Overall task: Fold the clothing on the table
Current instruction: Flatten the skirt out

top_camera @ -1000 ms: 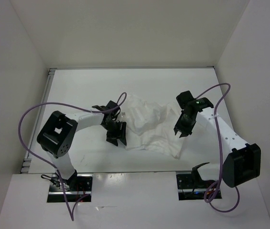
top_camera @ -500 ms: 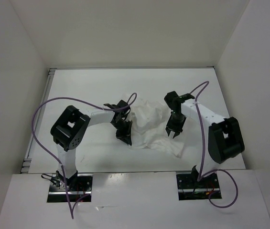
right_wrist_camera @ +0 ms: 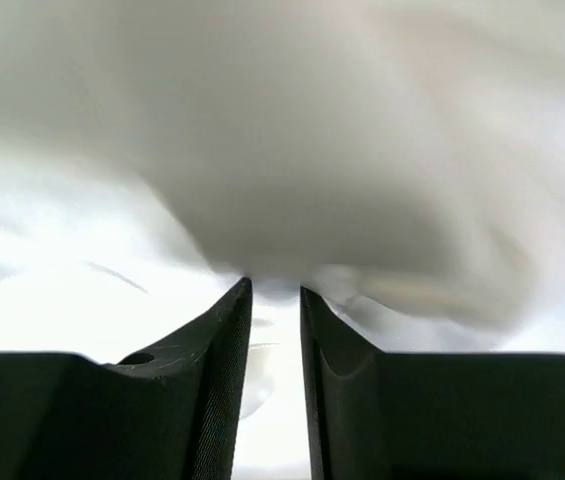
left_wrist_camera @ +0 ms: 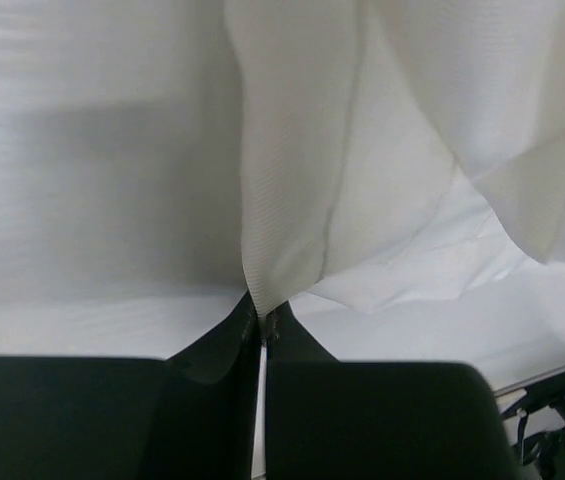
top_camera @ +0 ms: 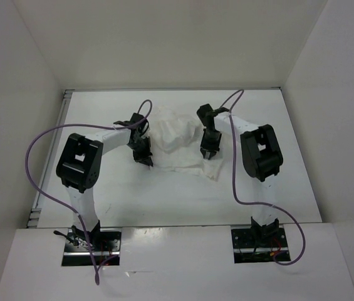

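The clothing [top_camera: 178,135], a thin crumpled white garment, lies bunched in the middle of the table [top_camera: 101,188], between my two grippers. At its left edge, my left gripper [top_camera: 146,157] is shut on a fold; in the left wrist view the fabric [left_wrist_camera: 362,150] rises straight out of the closed tips [left_wrist_camera: 263,322]. My right gripper [top_camera: 207,153] is over the garment's right side, and a corner of cloth trails toward the near edge. In the right wrist view, blurred cloth [right_wrist_camera: 312,150] sits across the tips [right_wrist_camera: 275,292], which are still open, with a narrow gap between them.
Upright white walls [top_camera: 164,44] stand on the far, left and right sides of the table. A purple cable [top_camera: 45,144] loops off each arm over the surface. Both arm bases [top_camera: 89,241] are bolted at the near edge. A metal strip [top_camera: 67,95] runs along the table's left edge.
My left gripper closed on the garment's left edge. Both grippers then moved toward the far side and the garment moved that way with them, ending more bunched.
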You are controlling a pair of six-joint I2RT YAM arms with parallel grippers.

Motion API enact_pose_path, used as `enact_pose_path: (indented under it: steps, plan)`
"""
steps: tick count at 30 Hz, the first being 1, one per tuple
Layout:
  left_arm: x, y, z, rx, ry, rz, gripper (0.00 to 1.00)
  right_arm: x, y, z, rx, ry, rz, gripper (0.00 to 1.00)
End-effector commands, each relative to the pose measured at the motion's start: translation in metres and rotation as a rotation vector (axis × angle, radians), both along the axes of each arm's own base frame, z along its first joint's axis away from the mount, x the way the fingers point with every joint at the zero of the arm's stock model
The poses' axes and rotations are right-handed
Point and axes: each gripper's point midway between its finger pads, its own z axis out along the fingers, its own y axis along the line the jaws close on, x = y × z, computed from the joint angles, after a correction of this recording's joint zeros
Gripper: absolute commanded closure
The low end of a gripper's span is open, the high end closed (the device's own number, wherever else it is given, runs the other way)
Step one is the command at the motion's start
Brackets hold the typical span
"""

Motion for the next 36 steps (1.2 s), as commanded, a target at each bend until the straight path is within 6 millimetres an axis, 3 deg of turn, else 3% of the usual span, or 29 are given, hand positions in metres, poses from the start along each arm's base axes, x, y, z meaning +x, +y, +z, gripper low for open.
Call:
enact_pose_path:
  steps: [1,3,4,8,9,13,19,24,29,30,33,36]
  plan:
    - [0.007,0.012,0.012,0.029,-0.034,0.015,1.0,0.055,0.0,0.037,-0.012,-0.242,0.035,0.69]
    - [0.004,0.008,0.013,-0.002,-0.034,0.021,1.0,0.048,0.004,0.055,0.034,-0.272,0.051,0.66]
    - [0.001,0.005,0.015,-0.028,-0.033,0.013,1.0,0.042,0.009,0.08,0.091,-0.311,0.058,0.65]
    - [-0.014,-0.002,0.005,-0.042,0.004,0.005,1.0,0.007,-0.001,0.099,0.114,-0.306,0.021,0.6]
    - [-0.019,-0.004,0.003,-0.039,0.013,-0.004,1.0,-0.006,-0.006,0.092,0.103,-0.274,0.012,0.6]
    - [-0.021,-0.008,0.0,-0.048,0.018,-0.017,1.0,-0.017,-0.016,0.078,0.06,-0.235,-0.002,0.58]
    - [-0.02,-0.008,0.002,-0.047,0.015,-0.025,1.0,-0.018,-0.042,0.035,-0.121,-0.136,0.019,0.56]
    - [-0.02,-0.007,0.004,-0.038,0.012,-0.023,1.0,-0.013,-0.06,0.026,-0.249,-0.109,0.016,0.53]
    - [-0.023,-0.005,0.002,-0.035,0.02,-0.022,1.0,-0.008,-0.058,0.014,-0.25,-0.099,0.017,0.53]
    - [-0.023,-0.005,0.002,-0.035,0.02,-0.022,1.0,-0.006,-0.055,0.013,-0.237,-0.103,0.029,0.54]
    - [-0.024,-0.001,0.0,-0.032,0.029,-0.011,1.0,-0.008,-0.049,0.002,-0.202,-0.09,0.041,0.99]
    - [-0.021,0.007,-0.003,-0.03,0.022,-0.007,1.0,-0.007,-0.042,0.007,-0.158,-0.104,0.042,0.99]
